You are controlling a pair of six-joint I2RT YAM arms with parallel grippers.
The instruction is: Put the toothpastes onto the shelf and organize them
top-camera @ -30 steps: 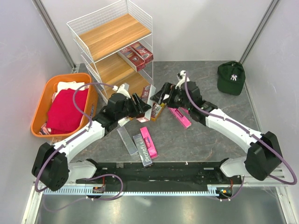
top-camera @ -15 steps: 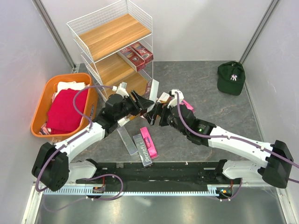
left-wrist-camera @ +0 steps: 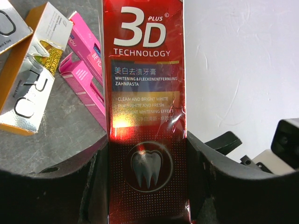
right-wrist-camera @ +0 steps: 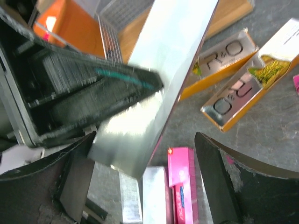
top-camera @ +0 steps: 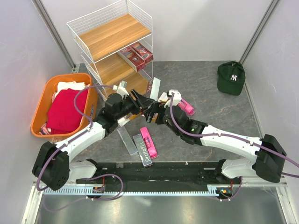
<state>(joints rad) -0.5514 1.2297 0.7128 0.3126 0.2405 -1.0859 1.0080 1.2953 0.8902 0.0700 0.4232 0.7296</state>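
Observation:
My left gripper (top-camera: 141, 102) (left-wrist-camera: 146, 144) is shut on a dark red toothpaste box (left-wrist-camera: 145, 93) marked "3D". It holds the box tilted up off the table, and its pale back shows in the top view (top-camera: 154, 88). My right gripper (top-camera: 155, 113) (right-wrist-camera: 145, 182) is open. The lower end of that box (right-wrist-camera: 140, 126) lies between its fingers, close to the left finger (right-wrist-camera: 70, 186). The shelf (top-camera: 112, 35) stands at the back left with two dark red boxes (top-camera: 136, 54) on its middle board. A pink box (top-camera: 148, 140) and silver boxes (top-camera: 142, 150) lie on the table below the grippers.
Another pink box (top-camera: 187, 107) lies right of the grippers. Open gold boxes (right-wrist-camera: 233, 100) (left-wrist-camera: 28, 88) lie by the shelf foot. An orange basket (top-camera: 41, 100) with red and white cloths sits at the left. A green cap (top-camera: 231, 77) lies at the back right.
My right arm has swung left and brought its open gripper around the lower end of the box in my left gripper. The left gripper has raised the box more upright.

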